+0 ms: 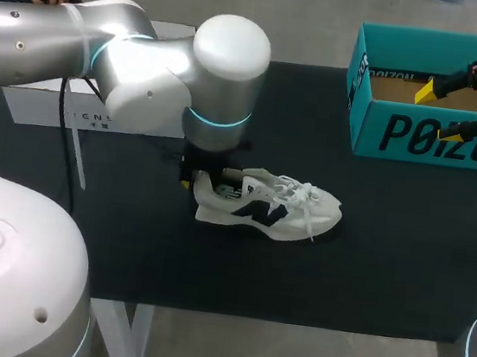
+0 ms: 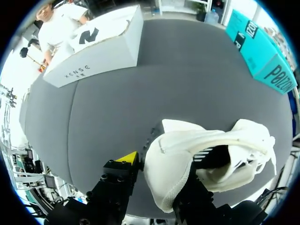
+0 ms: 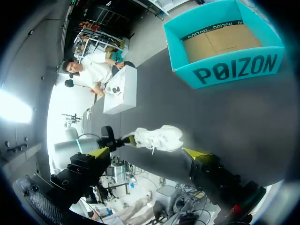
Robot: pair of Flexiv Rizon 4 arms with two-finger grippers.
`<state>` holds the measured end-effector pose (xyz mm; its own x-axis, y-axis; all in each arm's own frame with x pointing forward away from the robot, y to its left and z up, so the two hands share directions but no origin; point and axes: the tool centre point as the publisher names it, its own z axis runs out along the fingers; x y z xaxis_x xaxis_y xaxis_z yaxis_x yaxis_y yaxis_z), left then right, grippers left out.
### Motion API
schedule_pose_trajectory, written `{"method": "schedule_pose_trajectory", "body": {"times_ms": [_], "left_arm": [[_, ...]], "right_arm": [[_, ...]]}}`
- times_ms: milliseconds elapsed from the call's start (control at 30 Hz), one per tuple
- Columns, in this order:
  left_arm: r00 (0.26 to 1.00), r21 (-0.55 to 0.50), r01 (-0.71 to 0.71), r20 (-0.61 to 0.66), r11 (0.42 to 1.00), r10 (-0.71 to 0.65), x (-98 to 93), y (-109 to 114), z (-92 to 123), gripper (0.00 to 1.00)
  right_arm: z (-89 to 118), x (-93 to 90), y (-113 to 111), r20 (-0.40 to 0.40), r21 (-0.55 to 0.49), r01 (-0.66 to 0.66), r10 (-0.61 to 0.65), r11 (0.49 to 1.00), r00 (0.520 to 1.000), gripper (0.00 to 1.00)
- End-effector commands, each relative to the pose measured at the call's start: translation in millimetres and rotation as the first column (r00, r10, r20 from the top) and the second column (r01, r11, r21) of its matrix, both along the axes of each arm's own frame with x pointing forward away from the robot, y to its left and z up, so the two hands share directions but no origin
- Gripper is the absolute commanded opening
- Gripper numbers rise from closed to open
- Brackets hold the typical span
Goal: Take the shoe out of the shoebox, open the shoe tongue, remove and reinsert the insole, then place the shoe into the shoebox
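- A white mesh sneaker with a navy side logo and white laces (image 1: 268, 205) is set upright on its sole near the middle of the black-covered table (image 1: 404, 251). Its toe is turned to the table's right edge and its heel to the left edge.
- The sneaker is outside the box and well apart from it.
- An open teal cardboard shoebox with a brown inside floor (image 1: 377, 117) is placed at the table's far right corner. No contents are seen in the part of it that shows.
- A long white cardboard box (image 1: 47, 103) is laid along the far left edge.
- The left gripper (image 1: 192, 173) is brought in from the left and is positioned at the sneaker's heel.
- In the left wrist view the heel collar (image 2: 161, 173) is seen inside the left gripper (image 2: 161, 161). Whether it is clamped cannot be told, since one tip is hidden in the shoe opening.
- The right gripper (image 1: 440, 112) is held above the shoebox, over its near wall.
- The right gripper's fingers (image 3: 98, 152) are spread wide and nothing is held between them.
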<state>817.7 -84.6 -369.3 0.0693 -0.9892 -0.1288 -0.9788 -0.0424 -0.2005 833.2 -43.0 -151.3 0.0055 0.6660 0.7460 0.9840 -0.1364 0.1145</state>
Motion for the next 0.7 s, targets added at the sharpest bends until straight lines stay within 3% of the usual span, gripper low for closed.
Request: {"method": "schedule_pose_trajectory", "body": {"times_ms": [33, 367, 400, 467, 700], "left_arm": [[1.000, 0.013, -0.013, -0.002, 1.000, 0.013, -0.3, -4.4, -4.3, 0.00], [0.999, 0.020, -0.017, -0.034, 1.000, 0.017, 2.6, 2.1, -20.8, 0.00], [0.999, 0.015, -0.020, -0.038, 1.000, 0.021, 3.1, 2.8, -22.3, 0.25], [0.999, 0.005, -0.018, -0.036, 1.000, 0.018, 2.6, 4.2, -19.8, 1.00], [1.000, -0.012, -0.013, -0.019, 1.000, 0.013, -4.6, 12.9, 3.2, 1.00]], "right_arm": [[-0.2, 0.6, 0.5, -0.002, -0.003, 0.001, -0.001, 1.000, 1.000, 1.00], [-0.2, 0.6, 0.5, -0.002, -0.003, 0.001, -0.001, 1.000, 1.000, 1.00], [-0.2, 0.6, 0.5, -0.002, -0.003, 0.001, -0.001, 1.000, 1.000, 1.00], [-0.2, 0.6, 0.5, -0.002, -0.003, 0.001, -0.001, 1.000, 1.000, 1.00], [-0.2, 0.6, 0.5, -0.002, -0.003, 0.001, -0.001, 1.000, 1.000, 1.00]]}}
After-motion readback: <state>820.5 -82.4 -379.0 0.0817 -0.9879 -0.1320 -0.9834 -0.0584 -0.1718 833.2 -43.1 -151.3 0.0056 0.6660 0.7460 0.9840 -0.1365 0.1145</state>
